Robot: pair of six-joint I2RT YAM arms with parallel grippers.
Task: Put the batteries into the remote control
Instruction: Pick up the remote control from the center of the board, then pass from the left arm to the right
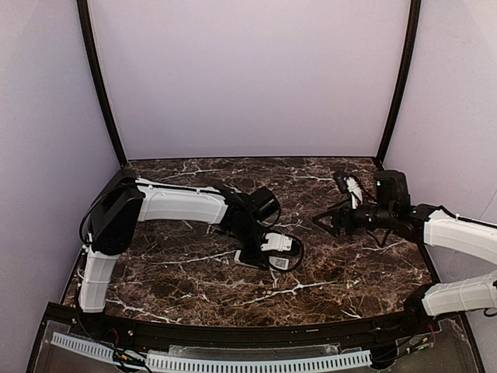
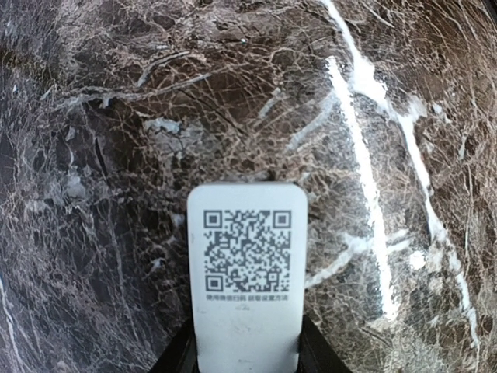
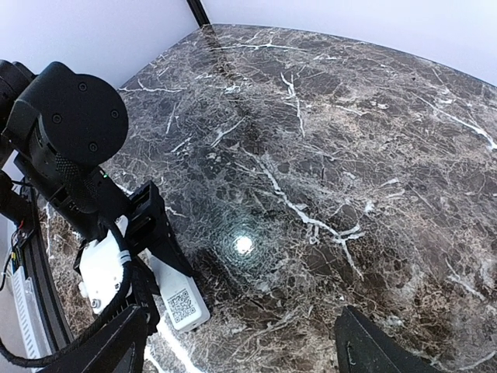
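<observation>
While left hand [image 2: 248, 359] grips remote control [image 2: 247, 338], QR code label [image 2: 247, 250], print unreadable

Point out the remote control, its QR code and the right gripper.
remote control [image 2: 247, 330]: left wrist view, plain white area below the code.
QR code [image 3: 182, 305]: right wrist view, centre of the code.
right gripper [image 3: 241, 330]: right wrist view, midway between its open fingertips.

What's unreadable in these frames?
- Batteries: seen in no view.
- White QR piece: cut off by left wrist view's bottom edge; remote or cover, cannot tell.
- Left fingers: only tips in frame there; contact with the piece unclear.
- Top view: piece too small, partly under the left arm.
</observation>
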